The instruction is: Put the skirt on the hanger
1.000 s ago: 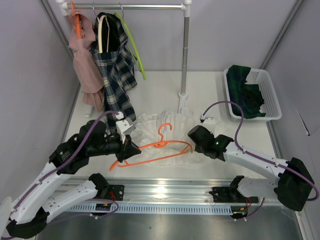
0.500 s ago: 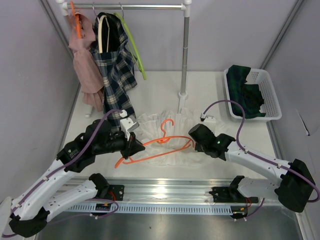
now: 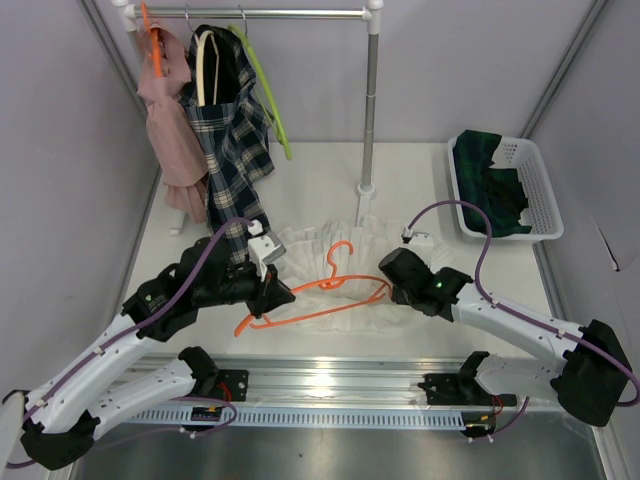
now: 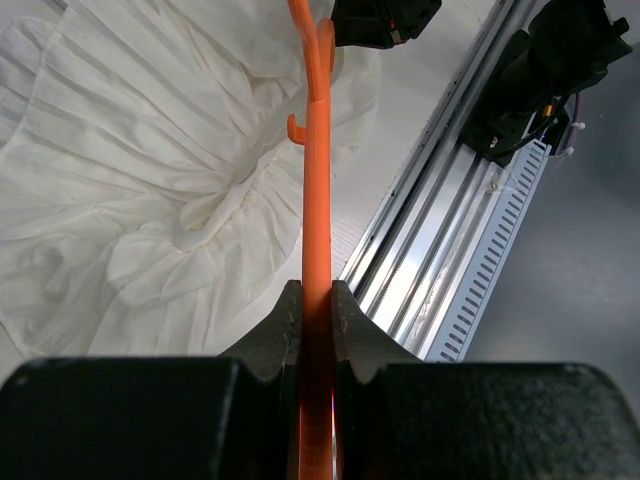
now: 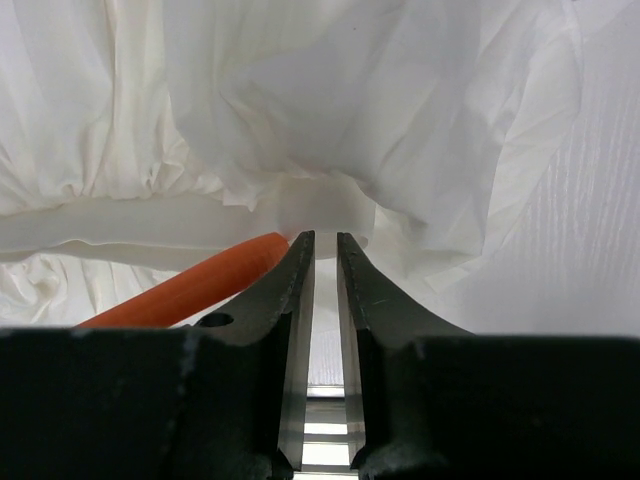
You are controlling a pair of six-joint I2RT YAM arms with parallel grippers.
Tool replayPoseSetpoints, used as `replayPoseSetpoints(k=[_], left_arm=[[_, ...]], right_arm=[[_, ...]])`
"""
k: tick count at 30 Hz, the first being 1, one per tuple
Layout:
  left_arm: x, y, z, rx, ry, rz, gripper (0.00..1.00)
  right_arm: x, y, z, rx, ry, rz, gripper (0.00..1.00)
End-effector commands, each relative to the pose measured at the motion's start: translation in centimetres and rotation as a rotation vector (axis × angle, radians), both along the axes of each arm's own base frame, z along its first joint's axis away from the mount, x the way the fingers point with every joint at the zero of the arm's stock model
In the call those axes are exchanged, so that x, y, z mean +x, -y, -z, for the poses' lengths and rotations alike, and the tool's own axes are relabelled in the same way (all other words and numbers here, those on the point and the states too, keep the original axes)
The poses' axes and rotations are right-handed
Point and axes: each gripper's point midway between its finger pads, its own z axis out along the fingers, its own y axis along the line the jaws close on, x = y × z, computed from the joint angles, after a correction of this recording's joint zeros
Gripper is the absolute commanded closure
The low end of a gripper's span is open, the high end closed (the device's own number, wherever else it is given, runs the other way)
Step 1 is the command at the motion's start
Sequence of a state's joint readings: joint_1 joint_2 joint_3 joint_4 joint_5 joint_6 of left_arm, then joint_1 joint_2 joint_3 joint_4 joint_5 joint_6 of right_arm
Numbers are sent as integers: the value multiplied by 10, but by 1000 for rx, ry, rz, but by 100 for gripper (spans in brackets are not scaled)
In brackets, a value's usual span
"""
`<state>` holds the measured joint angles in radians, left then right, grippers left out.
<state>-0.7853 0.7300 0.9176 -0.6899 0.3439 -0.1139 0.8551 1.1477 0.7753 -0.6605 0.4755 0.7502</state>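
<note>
The metal clothes rail (image 3: 371, 100) and white plastic basket (image 3: 545, 180) stand well behind. My left gripper (image 4: 317, 290) pinches the orange plastic hanger (image 4: 318, 200), which lies crosswise over the white pleated skirt (image 3: 300, 255) mid-table, hook pointing rearward. The right gripper (image 5: 326, 240) is nearly closed at the waistband, and I can't tell if it grips.

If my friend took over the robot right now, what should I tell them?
Left end effector: shut on the orange hanger, which reaches out over the white skirt.
Right end effector: nearly closed at the skirt's waistband; a grip cannot be confirmed. The hanger's tip is just beside it.
Skirt: spread on the table.
Done: hanger gripped.
Left: get the skirt onto the hanger.
</note>
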Motion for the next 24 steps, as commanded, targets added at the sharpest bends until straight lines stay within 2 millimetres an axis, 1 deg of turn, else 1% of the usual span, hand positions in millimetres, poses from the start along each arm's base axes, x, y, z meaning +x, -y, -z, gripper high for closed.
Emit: replayPoseSetpoints(k=[1,5,8,13,21,24], left_arm=[[-3,5,-14,-50,25,22,100],[-6,5,-18,-59,32,26,100],[-5,3,-18,-51,33,21,100],[-5,5,-10,-35,17,23,100],[-4,9,-9,-38,9,27,100],[-3,9,-7,-33,10,24,100]], right_arm=[[3,-1,-14,33,29,12,79],[-1,2,-10,25,19,12,78],[-5,6,-5,23,9,16,78],[-11,10,1,28,-1,16,78],[-12,8,9,31,-11,8,78],[-11,7,13,27,-14,2,76]])
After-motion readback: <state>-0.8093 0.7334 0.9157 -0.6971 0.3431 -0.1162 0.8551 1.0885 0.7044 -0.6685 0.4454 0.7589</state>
